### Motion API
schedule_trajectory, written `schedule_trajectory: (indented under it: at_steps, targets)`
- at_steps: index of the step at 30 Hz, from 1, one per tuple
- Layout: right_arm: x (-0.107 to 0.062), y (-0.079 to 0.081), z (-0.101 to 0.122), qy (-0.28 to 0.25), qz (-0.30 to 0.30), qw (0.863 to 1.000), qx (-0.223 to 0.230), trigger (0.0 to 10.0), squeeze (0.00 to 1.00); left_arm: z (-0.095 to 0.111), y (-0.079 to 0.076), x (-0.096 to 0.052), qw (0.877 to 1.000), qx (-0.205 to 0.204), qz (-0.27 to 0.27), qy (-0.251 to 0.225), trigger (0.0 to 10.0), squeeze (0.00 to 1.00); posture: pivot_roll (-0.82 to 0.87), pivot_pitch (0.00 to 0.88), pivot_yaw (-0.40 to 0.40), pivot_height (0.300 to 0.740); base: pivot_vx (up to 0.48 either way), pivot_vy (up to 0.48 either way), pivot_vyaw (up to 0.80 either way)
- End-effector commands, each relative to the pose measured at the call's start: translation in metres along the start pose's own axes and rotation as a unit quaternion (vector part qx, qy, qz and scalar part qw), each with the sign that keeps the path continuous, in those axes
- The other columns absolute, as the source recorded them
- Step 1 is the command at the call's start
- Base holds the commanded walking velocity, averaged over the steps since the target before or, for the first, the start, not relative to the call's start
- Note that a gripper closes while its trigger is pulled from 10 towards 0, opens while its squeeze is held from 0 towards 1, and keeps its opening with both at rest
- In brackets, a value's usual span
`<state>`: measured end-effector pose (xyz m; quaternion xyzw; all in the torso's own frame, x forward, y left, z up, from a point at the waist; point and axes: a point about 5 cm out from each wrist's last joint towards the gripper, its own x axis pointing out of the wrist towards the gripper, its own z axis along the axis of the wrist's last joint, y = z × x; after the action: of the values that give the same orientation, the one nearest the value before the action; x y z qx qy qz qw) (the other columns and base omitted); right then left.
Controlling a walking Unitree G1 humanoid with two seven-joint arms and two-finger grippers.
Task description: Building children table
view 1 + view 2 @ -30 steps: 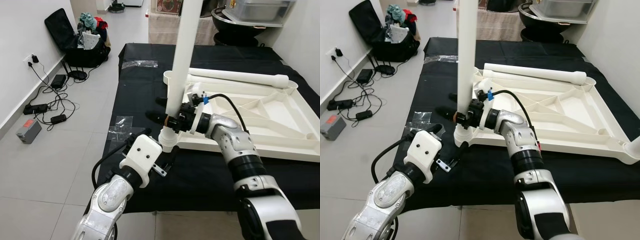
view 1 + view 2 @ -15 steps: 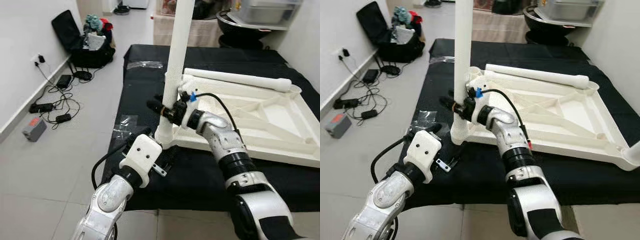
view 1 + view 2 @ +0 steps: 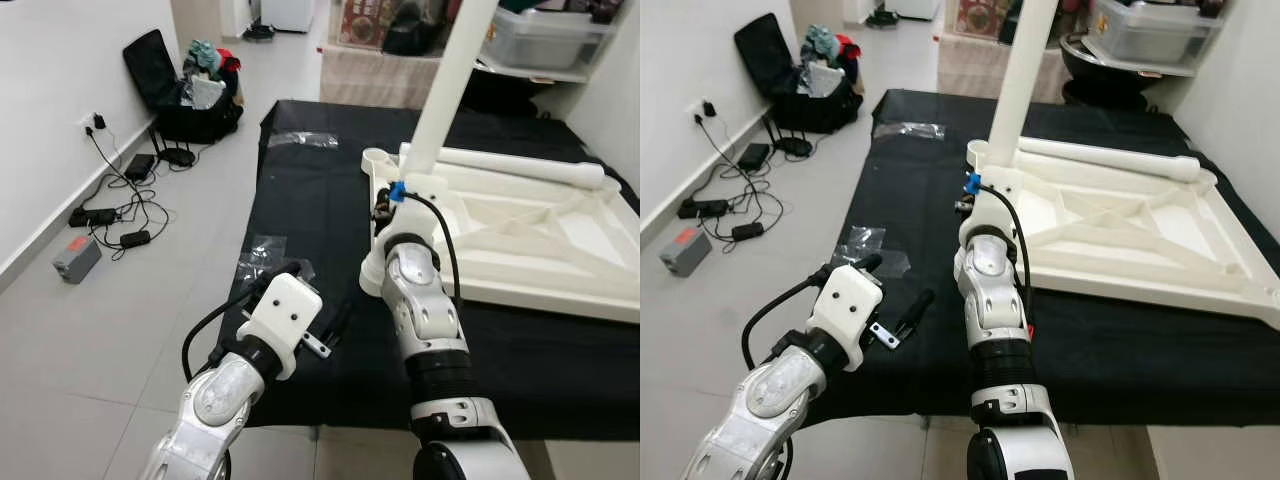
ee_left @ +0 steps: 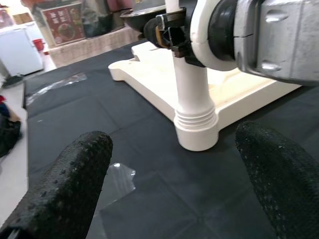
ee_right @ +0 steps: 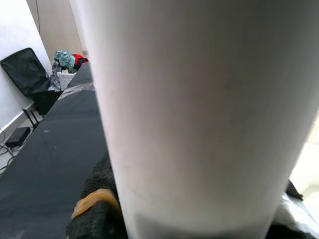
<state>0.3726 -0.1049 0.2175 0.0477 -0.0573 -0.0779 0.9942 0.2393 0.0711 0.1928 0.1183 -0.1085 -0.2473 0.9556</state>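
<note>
**Gripping the upright leg at the table's near corner**

Hovering nearest the camera, the left gripper (image 4: 174, 164) hangs low over the black cloth (image 3: 300, 200), its two black fingers (image 4: 65, 184) spread wide apart with nothing between them. A small metal bracket (image 3: 883, 335) is fixed to the gripper itself. A little farther on, a sheet of clear plastic (image 3: 262, 252) rests near the cloth's left edge.

Beyond the left gripper, the upturned white tabletop (image 3: 540, 240) lies underside up on the cloth. At its near left corner the white leg (image 3: 450, 70) rises from a ribbed socket (image 4: 195, 127), leaning slightly. The right gripper (image 4: 167, 30) is at that leg just above the socket, its fingers clamped on the leg; in the right wrist view the leg (image 5: 209, 114) sits right against the lens.

A second leg (image 3: 510, 165) lies flat along the tabletop's far edge. On the floor to the left are cables (image 3: 120, 205), and farther back an open black suitcase (image 3: 185, 85).
</note>
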Motion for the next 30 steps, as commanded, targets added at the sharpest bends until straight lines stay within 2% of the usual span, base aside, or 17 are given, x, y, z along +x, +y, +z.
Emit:
schedule_trajectory:
  at_steps: [1, 3, 6, 8, 9, 11, 13, 14, 15, 17, 18, 19, 20, 21, 24, 27, 30]
  targets:
    - [-0.003, 0.007, -0.011, 0.028, -0.001, 0.999, 0.019, 10.0, 0.0, -0.002, -0.001, -0.001, 1.0, 0.0, -0.001, 0.004, 10.0, 0.0, 0.11, 0.123, -0.073, 0.74, 0.0, 0.0, 0.0]
    - [-0.001, 0.009, -0.006, 0.009, 0.013, 1.0, 0.025, 10.0, 1.0, -0.002, -0.001, -0.001, 1.0, 0.0, 0.0, 0.004, 10.0, 0.0, 0.1, 0.122, -0.075, 0.74, 0.0, 0.0, 0.0]
    - [0.005, 0.003, -0.003, 0.0, 0.013, 0.999, 0.031, 10.0, 1.0, -0.002, 0.0, 0.0, 1.0, -0.001, 0.001, 0.004, 10.0, 0.0, 0.1, 0.125, -0.073, 0.74, 0.0, 0.0, 0.0]
    - [0.009, -0.013, 0.002, -0.024, -0.021, 0.999, -0.003, 10.0, 1.0, -0.002, 0.0, 0.001, 1.0, 0.0, 0.001, 0.002, 10.0, 0.0, 0.1, 0.13, -0.072, 0.74, 0.0, 0.0, 0.0]
    - [0.016, -0.023, 0.005, -0.032, -0.002, 0.999, 0.006, 10.0, 0.0, -0.001, 0.0, 0.002, 1.0, -0.001, 0.002, 0.001, 10.0, 0.0, 0.1, 0.128, -0.077, 0.74, 0.0, 0.0, 0.0]
    - [0.02, -0.03, 0.008, -0.037, 0.012, 0.999, 0.015, 10.0, 0.0, 0.0, -0.001, 0.002, 1.0, -0.001, 0.002, 0.0, 10.0, 0.0, 0.1, 0.128, -0.077, 0.74, 0.0, 0.0, 0.0]
    - [0.025, -0.026, 0.01, -0.016, 0.17, 0.983, 0.064, 10.0, 0.0, -0.001, -0.001, 0.002, 1.0, -0.002, 0.001, 0.0, 10.0, 0.0, 0.1, 0.129, -0.071, 0.74, 0.0, 0.0, 0.0]
    - [0.025, -0.026, 0.01, -0.016, 0.17, 0.983, 0.064, 10.0, 0.0, -0.001, -0.001, 0.002, 1.0, -0.002, 0.001, 0.0, 10.0, 0.0, 0.1, 0.129, -0.071, 0.74, 0.0, 0.0, 0.0]
    - [0.025, -0.023, 0.01, -0.004, 0.229, 0.97, 0.078, 10.0, 0.0, -0.001, -0.001, 0.002, 1.0, -0.002, 0.001, 0.0, 10.0, 0.0, 0.1, 0.125, -0.07, 0.74, 0.0, 0.0, 0.0]
    - [0.018, -0.018, 0.012, 0.008, 0.362, 0.929, 0.081, 10.0, 0.0, -0.001, -0.001, 0.002, 1.0, -0.001, 0.0, 0.0, 10.0, 0.0, 0.1, 0.122, -0.072, 0.74, 0.0, 0.0, 0.0]
    - [0.018, -0.018, 0.012, 0.008, 0.362, 0.929, 0.081, 10.0, 0.0, -0.001, -0.001, 0.002, 1.0, -0.001, 0.0, 0.0, 10.0, 0.0, 0.1, 0.122, -0.072, 0.74, 0.0, 0.0, 0.0]
    - [0.009, -0.014, 0.014, 0.014, 0.463, 0.883, 0.075, 10.0, 0.0, 0.0, -0.001, 0.003, 1.0, -0.001, 0.001, -0.001, 10.0, 0.0, 0.1, 0.123, -0.071, 0.74, 0.0, 0.0, 0.0]
    - [0.009, -0.014, 0.014, 0.014, 0.463, 0.883, 0.075, 10.0, 0.0, 0.0, -0.001, 0.003, 1.0, -0.001, 0.001, -0.001, 10.0, 0.0, 0.1, 0.123, -0.071, 0.74, 0.0, 0.0, 0.0]
    - [0.006, -0.013, 0.015, 0.013, 0.492, 0.867, 0.076, 10.0, 0.0, 0.0, -0.001, 0.003, 1.0, 0.0, 0.0, -0.002, 10.0, 0.0, 0.1, 0.125, -0.072, 0.74, 0.0, 0.0, 0.0]
    - [-0.01, -0.009, 0.016, 0.017, 0.606, 0.792, 0.075, 10.0, 0.0, 0.001, -0.002, 0.003, 1.0, -0.002, -0.001, -0.003, 10.0, 0.0, 0.11, 0.125, -0.072, 0.74, 0.0, 0.0, 0.0]
    - [-0.011, -0.008, 0.015, 0.019, 0.625, 0.777, 0.074, 10.0, 0.0, 0.001, -0.003, 0.002, 1.0, -0.002, -0.002, -0.003, 10.0, 0.0, 0.11, 0.125, -0.072, 0.74, 0.0, 0.0, 0.0]
    - [-0.01, 0.009, 0.009, 0.031, 0.646, 0.762, 0.043, 10.0, 0.0, 0.002, -0.002, 0.002, 1.0, -0.001, 0.001, -0.004, 10.0, 0.0, 0.11, 0.13, -0.075, 0.74, 0.0, 0.0, 0.0]
